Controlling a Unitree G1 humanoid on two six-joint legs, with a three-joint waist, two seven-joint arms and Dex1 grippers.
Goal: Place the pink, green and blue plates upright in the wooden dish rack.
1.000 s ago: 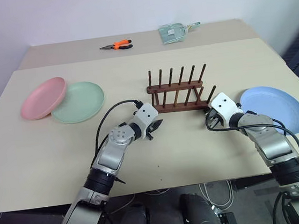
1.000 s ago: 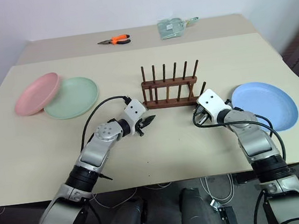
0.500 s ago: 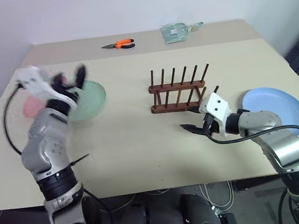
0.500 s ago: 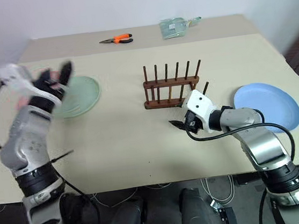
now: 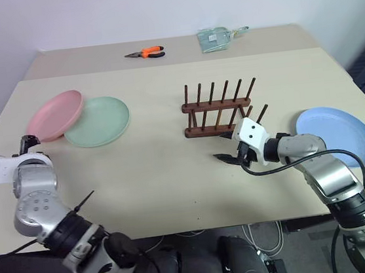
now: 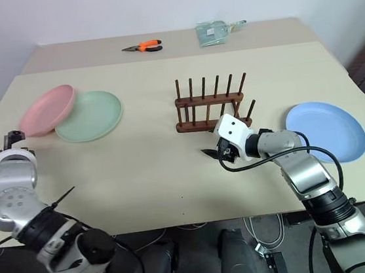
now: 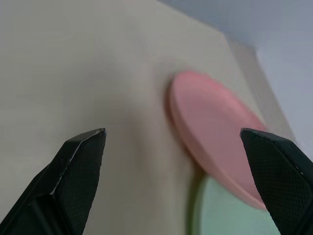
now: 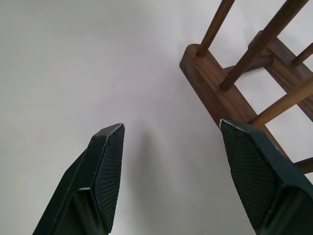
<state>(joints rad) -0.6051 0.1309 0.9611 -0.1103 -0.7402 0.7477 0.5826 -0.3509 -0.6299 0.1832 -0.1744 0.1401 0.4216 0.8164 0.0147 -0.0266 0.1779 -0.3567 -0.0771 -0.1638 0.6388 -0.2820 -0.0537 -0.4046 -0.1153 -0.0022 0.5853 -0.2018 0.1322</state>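
Observation:
The pink plate (image 5: 55,116) lies at the far left, its edge resting on the green plate (image 5: 97,122) beside it. The blue plate (image 5: 336,135) lies flat at the right. Between them stands the wooden dish rack (image 5: 219,109), with no plate in it. My left gripper (image 5: 25,143) is at the table's left edge, just short of the pink plate (image 7: 215,161), open wide and holding nothing. My right gripper (image 5: 229,159) hovers open and empty by the rack's near side, between the rack and the table's front edge.
Orange-handled pliers (image 5: 145,53) and a clear packet (image 5: 217,38) lie on the far table behind the seam. The beige table (image 5: 174,177) has bare surface in front of the rack and between the rack and the green plate.
My left arm swung from beside the rack out to the far left near the pink plate and opened wide. My right gripper opened and shifted a little left in front of the rack.

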